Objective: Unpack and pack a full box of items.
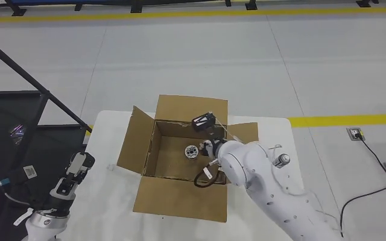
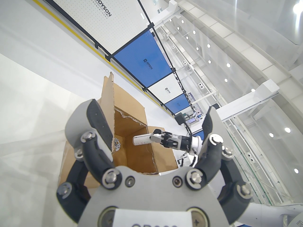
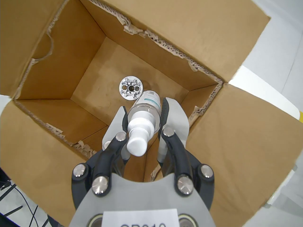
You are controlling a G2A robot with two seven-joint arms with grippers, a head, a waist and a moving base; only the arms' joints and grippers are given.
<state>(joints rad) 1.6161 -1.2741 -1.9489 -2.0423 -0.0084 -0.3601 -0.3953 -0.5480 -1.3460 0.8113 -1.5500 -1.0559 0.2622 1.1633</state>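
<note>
An open cardboard box stands mid-table with its flaps spread. My right gripper hangs over the box opening, shut on a clear bottle with a white pump cap. On the box floor below it lies a round silver metal part with holes. From above, the right gripper is inside the box rim beside that metal part. My left gripper is open and holds nothing; it sits off the table's left front corner, facing the box and the held bottle.
A second metal part stands on the white table to the right of the box, close to the right arm. A black frame with dark cloth stands off the table's left side.
</note>
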